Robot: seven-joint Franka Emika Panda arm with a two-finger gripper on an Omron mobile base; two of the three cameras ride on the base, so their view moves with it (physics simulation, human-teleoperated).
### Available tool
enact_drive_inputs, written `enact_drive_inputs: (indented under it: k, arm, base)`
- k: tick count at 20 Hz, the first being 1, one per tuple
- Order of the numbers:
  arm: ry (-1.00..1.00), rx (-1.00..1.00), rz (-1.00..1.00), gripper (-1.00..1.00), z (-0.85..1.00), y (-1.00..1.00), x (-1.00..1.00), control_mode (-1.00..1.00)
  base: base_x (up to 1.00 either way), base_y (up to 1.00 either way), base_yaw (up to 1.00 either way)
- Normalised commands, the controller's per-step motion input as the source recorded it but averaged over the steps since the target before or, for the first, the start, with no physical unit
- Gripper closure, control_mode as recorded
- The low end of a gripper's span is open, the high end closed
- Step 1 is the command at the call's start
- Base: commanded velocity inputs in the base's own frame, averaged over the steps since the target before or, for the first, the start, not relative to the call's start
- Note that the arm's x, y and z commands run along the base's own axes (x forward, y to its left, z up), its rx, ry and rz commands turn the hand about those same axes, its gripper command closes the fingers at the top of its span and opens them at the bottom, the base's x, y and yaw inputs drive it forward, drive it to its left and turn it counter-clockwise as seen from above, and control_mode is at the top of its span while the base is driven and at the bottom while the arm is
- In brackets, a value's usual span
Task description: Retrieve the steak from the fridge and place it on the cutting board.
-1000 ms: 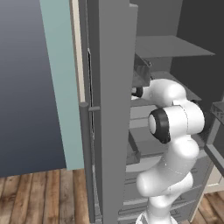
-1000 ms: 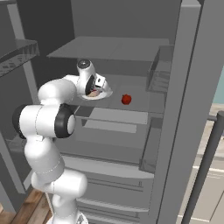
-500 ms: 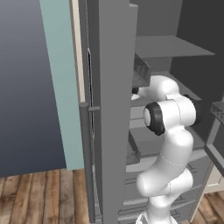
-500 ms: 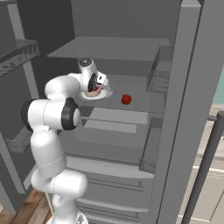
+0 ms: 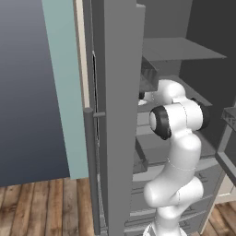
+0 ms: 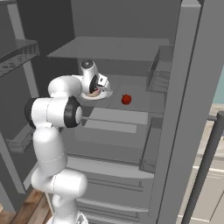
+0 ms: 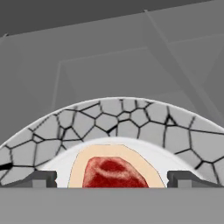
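Warm brown wooden plank floor low in the left base view, running up to a flat dark blue-grey wall. Just right of that wall, a pale teal vertical panel, then a narrow beige strip hard against it. Same plank floor at the lower left of the right base view. Soft, even light, no hard shadows.

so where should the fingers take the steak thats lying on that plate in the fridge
Grip the steak across its pale fat rim, coming in at a slant from above. It lies flat on the cracked-pattern plate on the fridge shelf, so probably only its edges offer a hold. The gripper hangs over it, open, one finger on each side.
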Motion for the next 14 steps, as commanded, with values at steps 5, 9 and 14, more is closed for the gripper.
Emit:
enact_drive_inputs:
  k: [5,9,14]
  arm:
    - [0.00,0.00,0.00,1.00,-0.43,0.00,0.00,-1.00]
    - [0.00,0.00,0.00,1.00,-0.15,0.02,0.02,-1.00]
    - [0.00,0.00,0.00,1.00,0.00,0.00,0.00,-1.00]
  base:
    - [0.00,0.00,0.00]
    - [0.00,0.00,0.00]
    - [0.00,0.00,0.00]
